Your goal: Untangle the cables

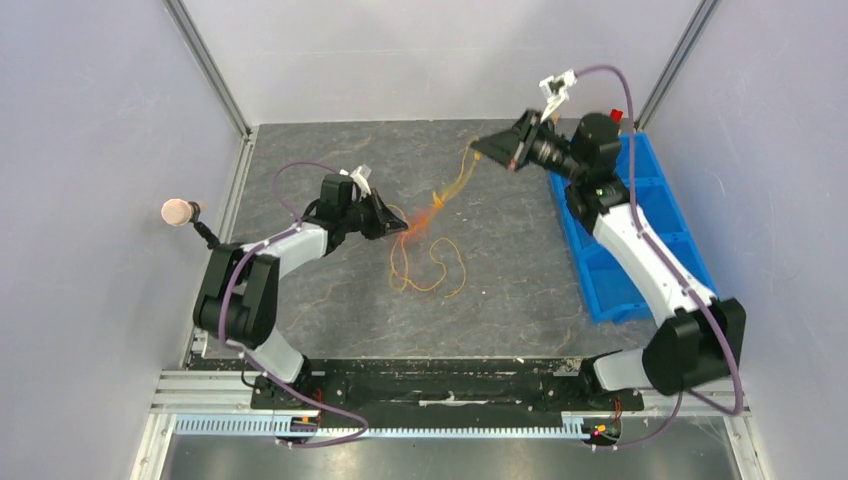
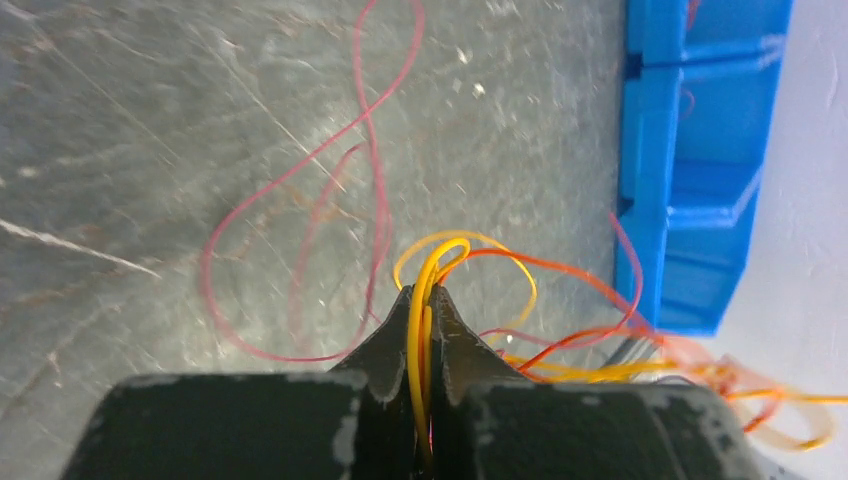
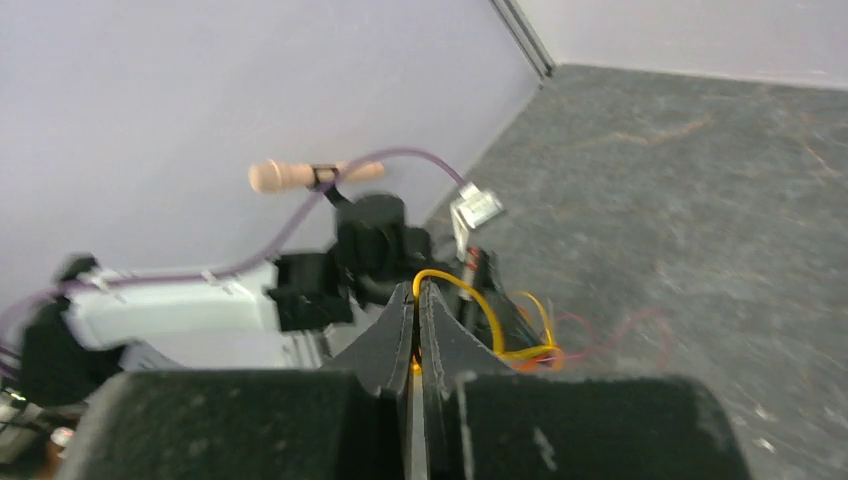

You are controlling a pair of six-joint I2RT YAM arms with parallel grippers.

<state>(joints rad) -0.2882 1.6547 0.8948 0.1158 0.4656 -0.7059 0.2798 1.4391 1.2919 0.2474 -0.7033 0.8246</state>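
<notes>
My left gripper (image 2: 424, 298) clamps a yellow cable (image 2: 440, 245), lower centre; my right gripper (image 3: 416, 296) clamps a yellow strand (image 3: 455, 276). I'd separate slowly so the orange tangle (image 1: 420, 222) loosens.

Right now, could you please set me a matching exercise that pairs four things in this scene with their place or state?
Things:
1 left end effector
2 right end effector
3 red cable
4 blue tray

Places or states:
a lies in loose loops on the table
b shut on a yellow cable near mid-table
c stands along the table's right edge
d shut on a yellow cable beside the tray's far end

Pairs: 1-b; 2-d; 3-a; 4-c
</notes>
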